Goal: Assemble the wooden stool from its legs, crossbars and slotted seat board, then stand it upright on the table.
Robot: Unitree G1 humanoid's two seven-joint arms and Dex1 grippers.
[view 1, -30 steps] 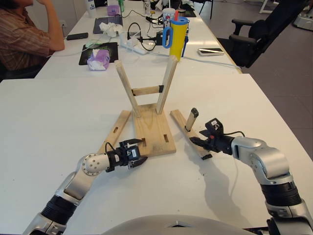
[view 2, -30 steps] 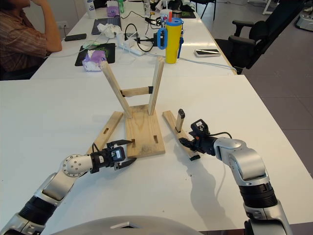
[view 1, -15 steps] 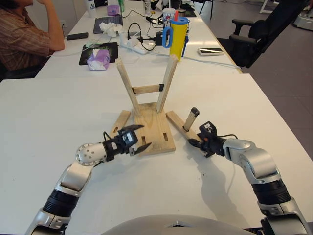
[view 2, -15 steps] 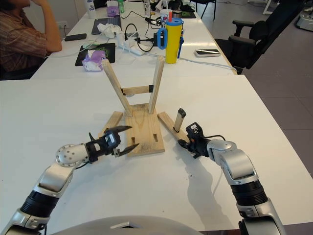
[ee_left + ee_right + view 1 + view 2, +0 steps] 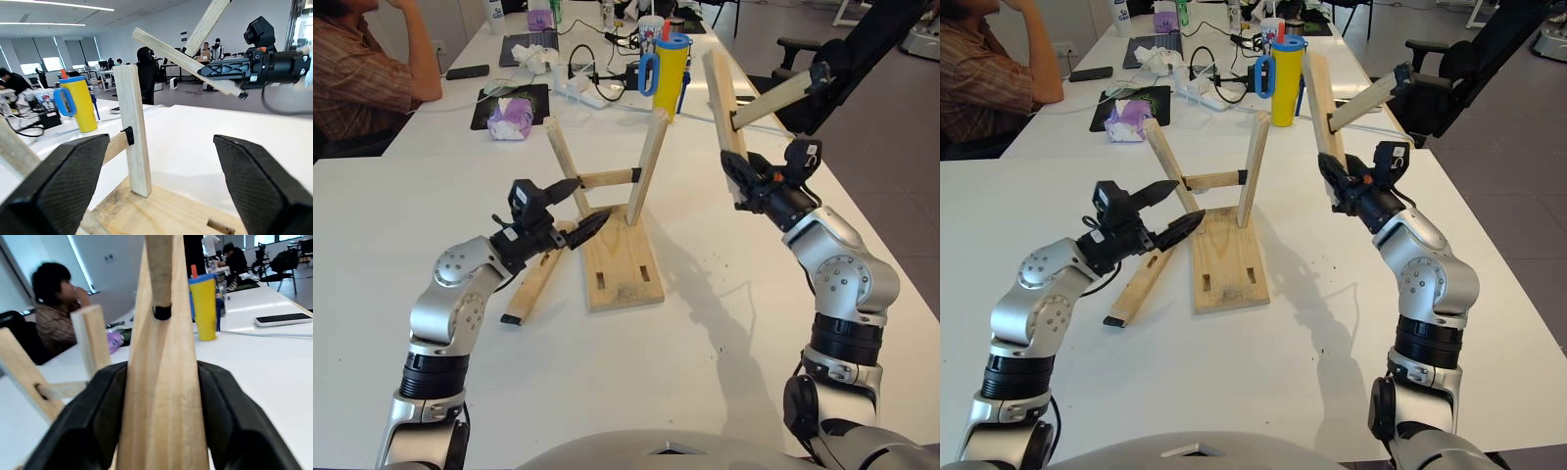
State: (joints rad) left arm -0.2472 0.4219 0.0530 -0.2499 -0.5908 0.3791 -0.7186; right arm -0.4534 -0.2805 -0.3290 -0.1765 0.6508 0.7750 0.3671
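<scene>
Now right claw (image 5: 745,182) grips one leg (image 5: 719,93); left claw (image 5: 588,201) wide; two legs (image 5: 648,166) upright.

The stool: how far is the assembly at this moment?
Done: two legs joined by a crossbar stand in the seat board. In hand: the right gripper holds a third leg with a second crossbar in the air. Remaining: fit it, add the loose leg lying beside the board, then turn the stool upright.

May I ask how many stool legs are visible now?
4: a left upright leg and right upright leg stand in the seat board; a third leg lies on the table left of it; the right gripper holds the fourth leg.
</scene>
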